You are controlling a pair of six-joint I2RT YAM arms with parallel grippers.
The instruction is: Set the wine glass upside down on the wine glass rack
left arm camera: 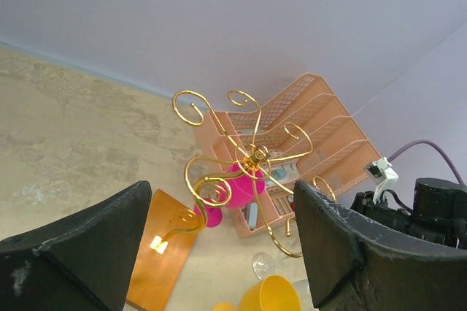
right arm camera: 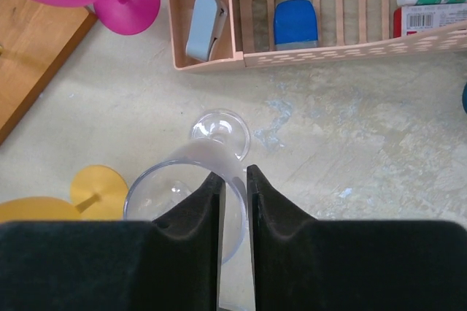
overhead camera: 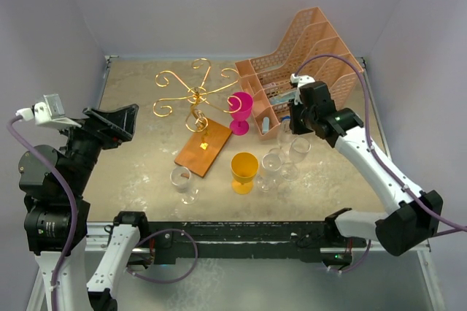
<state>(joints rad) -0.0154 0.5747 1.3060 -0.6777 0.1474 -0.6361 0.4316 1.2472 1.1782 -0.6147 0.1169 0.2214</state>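
Right jaws clenched on clear wine glass (right arm camera: 191, 163) rim right of table (right arm camera: 350, 128) centre; left jaws released, empty, at left edge, facing wine glass rack (left arm camera: 255, 155).

Mottled beige table (overhead camera: 139, 158), on which are set: wine glass rack (overhead camera: 203, 148), peach file organiser (overhead camera: 306, 41), pink goblet (overhead camera: 240, 112), yellow goblet (overhead camera: 244, 172), clear wine glasses (overhead camera: 182, 182).

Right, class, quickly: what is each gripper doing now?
Left gripper: open, holding nothing.
Right gripper: closed on the rim of a clear wine glass.
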